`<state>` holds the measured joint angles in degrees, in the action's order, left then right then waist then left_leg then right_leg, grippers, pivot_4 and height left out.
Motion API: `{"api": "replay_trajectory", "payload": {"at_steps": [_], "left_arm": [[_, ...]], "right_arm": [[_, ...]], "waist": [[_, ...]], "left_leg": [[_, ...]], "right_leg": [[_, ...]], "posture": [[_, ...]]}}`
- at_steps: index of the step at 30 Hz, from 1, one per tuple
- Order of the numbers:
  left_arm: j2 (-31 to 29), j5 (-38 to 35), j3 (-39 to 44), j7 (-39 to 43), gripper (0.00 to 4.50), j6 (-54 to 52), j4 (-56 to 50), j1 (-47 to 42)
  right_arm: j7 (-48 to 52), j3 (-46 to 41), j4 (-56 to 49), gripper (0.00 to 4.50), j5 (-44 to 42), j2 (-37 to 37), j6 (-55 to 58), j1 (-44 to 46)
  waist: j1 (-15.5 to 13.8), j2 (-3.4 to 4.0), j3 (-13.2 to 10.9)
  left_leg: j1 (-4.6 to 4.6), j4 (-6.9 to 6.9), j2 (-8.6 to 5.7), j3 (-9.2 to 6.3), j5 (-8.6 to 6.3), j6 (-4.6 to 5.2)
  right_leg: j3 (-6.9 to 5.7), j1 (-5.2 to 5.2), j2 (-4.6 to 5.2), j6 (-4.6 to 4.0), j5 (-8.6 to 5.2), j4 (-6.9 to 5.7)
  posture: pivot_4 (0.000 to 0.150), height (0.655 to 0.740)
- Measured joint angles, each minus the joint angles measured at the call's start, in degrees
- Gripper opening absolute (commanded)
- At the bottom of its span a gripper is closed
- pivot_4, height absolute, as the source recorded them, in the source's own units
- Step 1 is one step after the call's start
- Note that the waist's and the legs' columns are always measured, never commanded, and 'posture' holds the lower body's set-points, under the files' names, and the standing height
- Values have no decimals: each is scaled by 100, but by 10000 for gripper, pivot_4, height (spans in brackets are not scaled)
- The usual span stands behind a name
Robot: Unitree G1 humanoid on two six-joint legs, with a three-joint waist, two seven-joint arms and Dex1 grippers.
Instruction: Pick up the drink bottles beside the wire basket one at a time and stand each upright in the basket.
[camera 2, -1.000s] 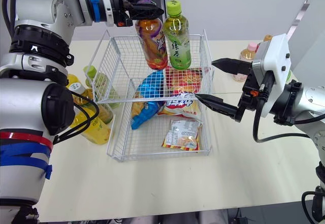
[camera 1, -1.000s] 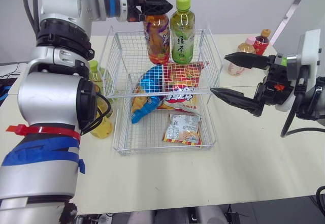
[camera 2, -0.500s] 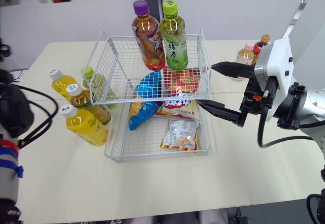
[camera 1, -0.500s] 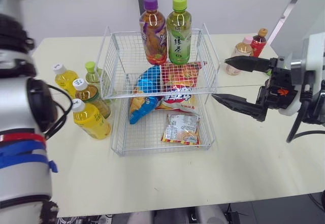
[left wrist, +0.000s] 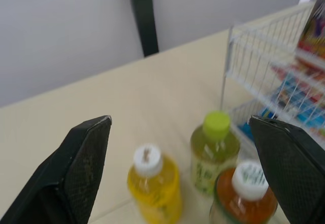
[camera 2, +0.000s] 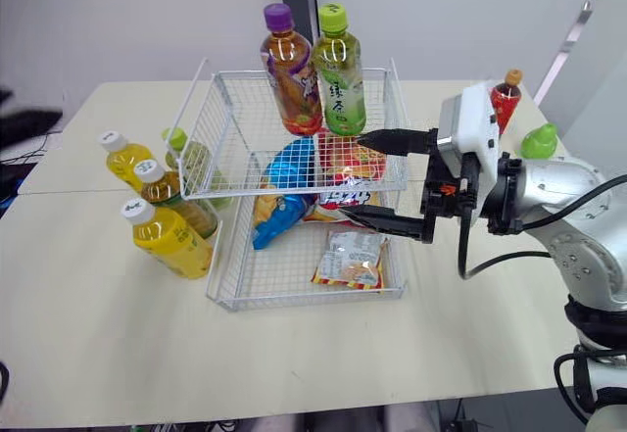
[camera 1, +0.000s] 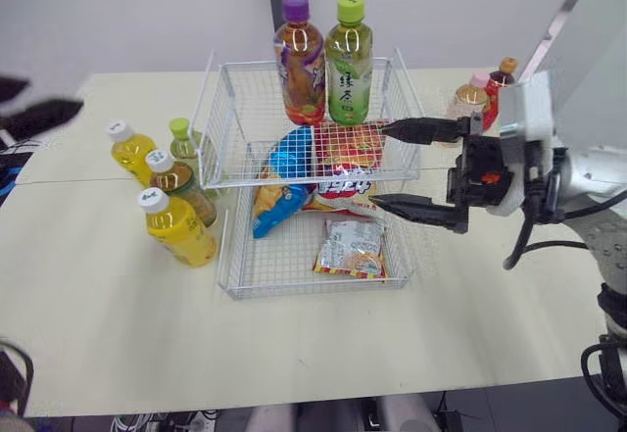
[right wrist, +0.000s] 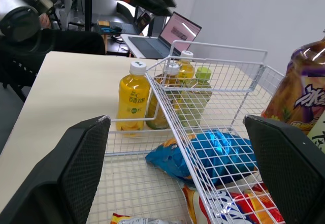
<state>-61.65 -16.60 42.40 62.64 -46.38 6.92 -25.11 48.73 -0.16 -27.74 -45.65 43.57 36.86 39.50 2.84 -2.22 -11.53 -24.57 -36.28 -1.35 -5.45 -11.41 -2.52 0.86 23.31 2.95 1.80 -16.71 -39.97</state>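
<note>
The wire basket [camera 1: 235,123] sits in the middle of the table [camera 1: 118,314]. It has a top shelf and a bottom part.

Two bottles stand up straight at the back of the top shelf. They are side by side. One is the purple-cap bottle [camera 1: 299,60] and the other is the green tea bottle [camera 1: 350,60], which has a green cap.

Snacks lie in the bottom part. There is a blue snack bag [camera 1: 284,182], a red snack bag [camera 1: 343,153] and a small snack packet [camera 1: 353,249] near the front.

Four bottles stand on the table just beside the basket, on the robot's left. They are close together. The far yellow bottle [camera 1: 129,153] and the green-cap bottle [camera 1: 183,148] are at the back. The brown tea bottle [camera 1: 181,189] is in the middle. The near yellow bottle [camera 1: 178,228] is at the front.

On the other side of the basket, at the far right of the table, stand a pink-cap bottle [camera 1: 473,94] and a red bottle [camera 2: 505,99].

The left gripper [left wrist: 180,120] is off to the far left, near the four bottles. Its fingers [left wrist: 76,168] are spread wide and hold nothing. From its wrist you can see three of those bottles between them.

The right gripper [camera 1: 380,166] reaches in over the right side of the basket. It is spread wide too, and it is empty. One finger is up by the top shelf and the other is lower, over the snacks.
</note>
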Motion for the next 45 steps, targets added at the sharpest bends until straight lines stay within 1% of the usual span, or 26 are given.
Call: {"api": "replay_trajectory", "payload": {"at_steps": [3,5,9,13,17,21,26,28,30,35,40,45], "left_arm": [[419,-31,741,-229,44834,250,-286,926],[639,-70,1008,-375,44834,399,-419,1277],[1105,-144,1197,-848,44834,697,-664,1792],[1307,-315,1188,-1134,44834,901,-700,1901],[1313,-463,1158,-1322,44834,1060,-701,1900],[1303,-544,908,-1438,44834,1217,-599,1901],[1161,-553,414,-1583,44834,1526,-19,1498],[1069,-557,97,-1585,44834,1657,349,1038],[1022,-574,-339,-1562,44834,1731,828,380],[995,-481,-1124,-1532,44834,2050,1807,-726],[970,-167,-1764,-1589,44834,2441,2704,-1646],[1015,142,-2245,-1625,44834,2794,3459,-2241]], "right_arm": [[33,93,58,45000,191,-97,-95,-5],[60,97,56,45000,251,-136,-146,-17],[-36,95,28,45000,364,-275,-183,-23],[-254,7,-172,45000,332,-333,-82,-105],[-392,-87,-352,45000,267,-346,25,-227],[-506,-87,-336,45000,274,-373,110,-217],[-557,-90,-282,45000,278,-406,150,-135],[-593,-97,-247,45000,277,-420,185,-78],[-613,-94,-233,45000,274,-425,240,-55],[-641,-97,-209,45000,276,-402,353,-50],[-670,-94,-209,45000,274,-405,459,-35],[-715,-92,-204,45000,274,-426,527,10]], "waist": [[-60,-6,4],[-109,-7,5],[-140,-11,9],[-139,-13,11],[-123,-13,12],[-120,-12,13],[-124,-12,13],[-134,-13,13],[-149,-15,15],[-102,-16,15],[-77,-16,15],[-85,-16,15]], "left_leg": [[1,0,-1,-5,0,0],[3,0,-2,-6,0,0],[10,0,-3,-6,0,-1],[11,0,-2,-7,0,-1],[15,3,-1,-4,0,-1],[20,8,0,0,0,-1],[20,9,0,-1,0,-1],[20,9,-2,3,0,-1],[20,8,-6,9,1,-1],[19,13,-1,32,0,-1],[19,15,4,39,0,-1],[19,14,3,39,1,-1]], "right_leg": [[-1,-2,3,-1,1,1],[-2,-4,7,-3,3,1],[-3,-12,9,-7,9,1],[-4,-12,9,-9,11,0],[-3,-12,9,-9,11,0],[-1,-13,9,-11,12,-1],[-4,-14,7,-11,12,0],[-11,-16,4,-11,12,0],[-17,-20,0,-10,13,0],[-10,-11,-13,-8,14,-2],[-5,-9,-28,-8,14,-4],[-4,-9,-30,-8,13,-4]], "posture": [[1500,7400],[1500,7400],[1500,7400],[1500,7400],[1500,7400],[1500,7400],[1500,7400],[1500,7400],[1500,7400],[1500,7400],[1500,7400],[1500,7400]]}}
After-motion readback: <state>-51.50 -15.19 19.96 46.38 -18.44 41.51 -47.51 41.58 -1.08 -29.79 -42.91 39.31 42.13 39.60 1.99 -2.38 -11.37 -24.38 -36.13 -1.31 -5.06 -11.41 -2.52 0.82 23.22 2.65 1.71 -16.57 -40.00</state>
